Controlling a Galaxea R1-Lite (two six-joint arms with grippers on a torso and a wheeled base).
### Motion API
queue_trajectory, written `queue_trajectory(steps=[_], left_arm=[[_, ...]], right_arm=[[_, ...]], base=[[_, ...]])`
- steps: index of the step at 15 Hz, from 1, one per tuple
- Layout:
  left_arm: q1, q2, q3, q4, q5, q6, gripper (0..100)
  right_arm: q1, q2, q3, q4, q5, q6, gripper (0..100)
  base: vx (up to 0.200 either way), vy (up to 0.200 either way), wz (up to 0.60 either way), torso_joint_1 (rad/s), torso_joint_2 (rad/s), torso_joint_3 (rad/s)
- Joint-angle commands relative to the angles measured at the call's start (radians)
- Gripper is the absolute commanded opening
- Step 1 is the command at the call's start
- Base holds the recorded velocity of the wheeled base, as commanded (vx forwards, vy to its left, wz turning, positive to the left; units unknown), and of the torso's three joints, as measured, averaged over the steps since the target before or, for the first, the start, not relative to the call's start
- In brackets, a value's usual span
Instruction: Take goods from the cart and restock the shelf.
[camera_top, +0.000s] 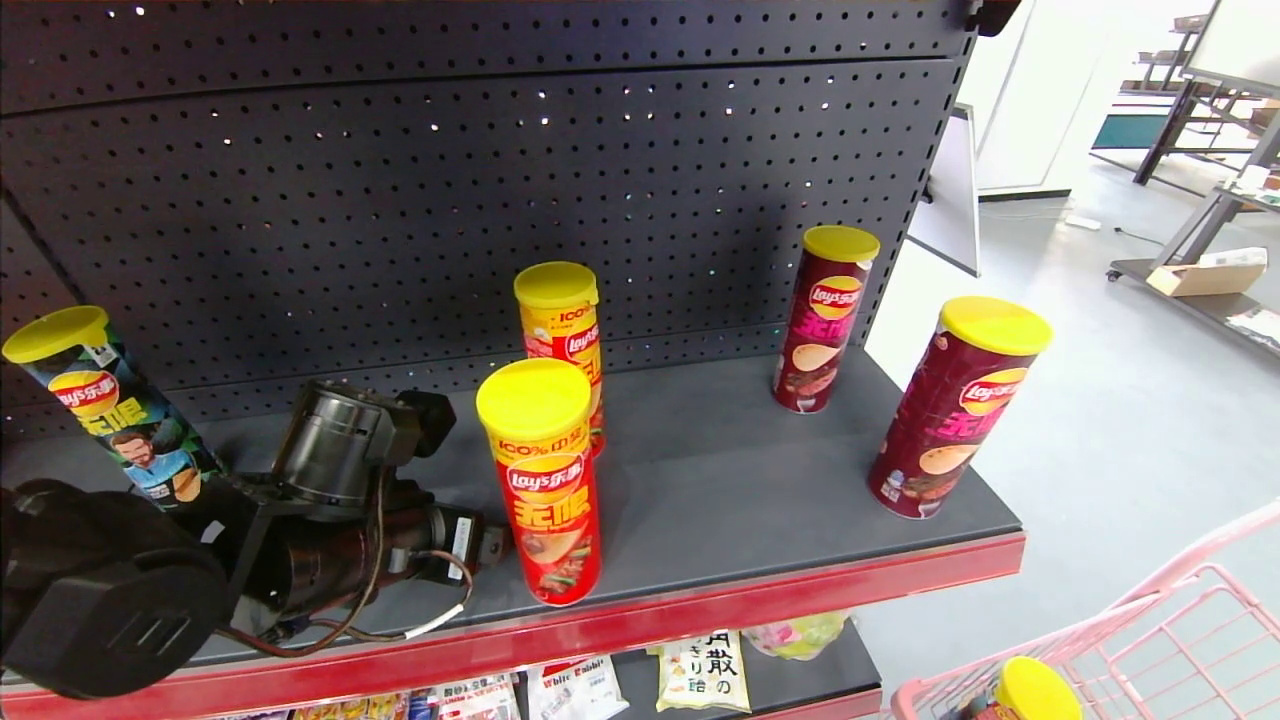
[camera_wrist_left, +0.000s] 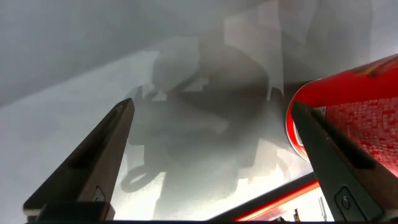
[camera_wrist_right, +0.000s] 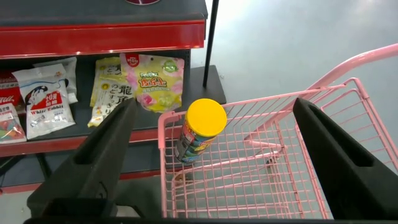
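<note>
A pale grey floor (camera_top: 1100, 420) runs off to the right, smooth and evenly lit. A white wall (camera_top: 1040, 90) stands at the far end, with a white board (camera_top: 950, 190) upright nearer to us. At the far right are dark metal frames (camera_top: 1180, 110), a teal mat (camera_top: 1125, 130), and a cardboard box (camera_top: 1195, 278) on a low platform (camera_top: 1225, 308). A cable (camera_top: 1135, 236) lies on the floor.

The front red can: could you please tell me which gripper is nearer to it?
Left. The left gripper sits at the shelf with the front red can beside one of its fingers; the right gripper is over the pink cart.
</note>
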Motion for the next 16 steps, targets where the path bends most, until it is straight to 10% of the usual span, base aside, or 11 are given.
queue_trajectory(steps=[1,5,8,10,11,16], left_arm=[[0.001,-0.006,0.007,0.001,0.009,0.0,100],[0.06,-0.175,0.092,0.035,0.052,0.05,100],[0.236,-0.605,0.114,0.371,0.011,0.274,100],[0.25,-0.724,0.076,0.534,-0.045,0.282,100],[0.254,-0.915,0.005,0.822,-0.121,0.271,100],[0.285,-1.027,-0.026,0.903,-0.103,0.237,100]], right_arm=[[0.0,0.0,0.0,0.0,0.0,0.0,100],[0.006,0.003,-0.003,0.006,0.006,-0.002,100],[0.032,0.08,-0.012,0.005,0.012,-0.029,100],[0.032,0.104,-0.026,0.005,0.014,-0.052,100],[0.032,0.18,-0.086,0.005,0.014,-0.071,100],[0.028,0.255,-0.129,0.0,0.003,-0.075,100]], base=[[0.0,0.0,0.0,0.0,0.0,0.0],[0.0,0.0,0.0,0.0,0.0,0.0],[0.0,0.0,0.0,0.0,0.0,0.0],[0.0,0.0,0.0,0.0,0.0,0.0],[0.0,0.0,0.0,0.0,0.0,0.0],[0.0,0.0,0.0,0.0,0.0,0.0]])
